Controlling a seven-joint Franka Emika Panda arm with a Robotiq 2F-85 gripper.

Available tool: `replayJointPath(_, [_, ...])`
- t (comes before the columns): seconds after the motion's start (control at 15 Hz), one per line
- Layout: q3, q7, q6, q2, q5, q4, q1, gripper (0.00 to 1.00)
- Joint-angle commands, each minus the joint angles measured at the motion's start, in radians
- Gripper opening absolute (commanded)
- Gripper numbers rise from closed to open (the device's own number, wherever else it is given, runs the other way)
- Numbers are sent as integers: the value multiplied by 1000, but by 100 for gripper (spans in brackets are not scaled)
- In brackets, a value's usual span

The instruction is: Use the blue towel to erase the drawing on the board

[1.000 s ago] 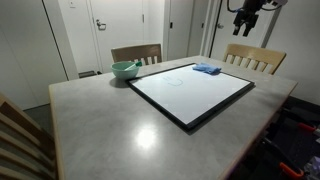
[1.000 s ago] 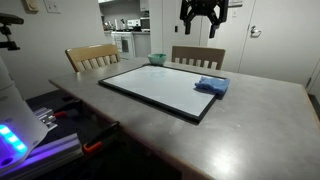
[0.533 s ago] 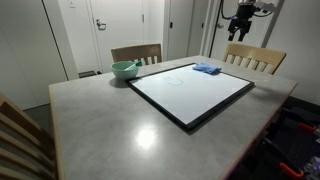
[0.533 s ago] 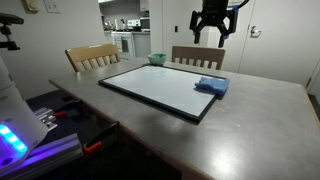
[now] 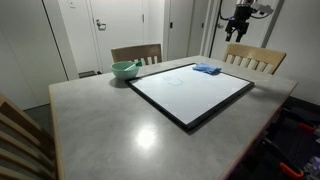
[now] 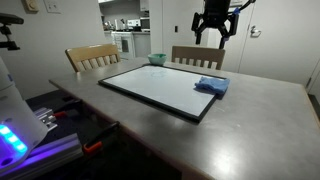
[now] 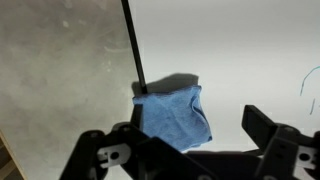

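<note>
The blue towel (image 5: pixel 207 69) lies crumpled on the far corner of the black-framed whiteboard (image 5: pixel 190 92); it also shows in the other exterior view (image 6: pixel 211 86) and in the wrist view (image 7: pixel 173 115). A faint drawing (image 5: pixel 176 83) marks the board's middle; a blue line (image 7: pixel 307 88) shows at the wrist view's right edge. My gripper (image 5: pixel 240 29) hangs open and empty high above the towel, seen also in an exterior view (image 6: pixel 212 34). In the wrist view its open fingers (image 7: pixel 272 132) frame the towel from well above.
A green bowl (image 5: pixel 124 70) stands on the grey table (image 5: pixel 100 120) beyond the board's far-left corner. Wooden chairs (image 5: pixel 136 53) stand at the table's sides, one (image 5: pixel 254 58) below the gripper. Doors and a wall are behind.
The gripper has moved down and sideways over the towel's end of the table within the last second. It stays open. The towel and board have not moved.
</note>
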Motion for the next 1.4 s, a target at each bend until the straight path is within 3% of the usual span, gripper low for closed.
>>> replayJointPath(0.0, [24, 10, 25, 3, -23, -5, -21, 100])
replayJointPath(0.67, [105, -142, 116, 213, -177, 119, -23, 100])
replayJointPath(1.33, [237, -224, 46, 500, -18, 436, -176, 100])
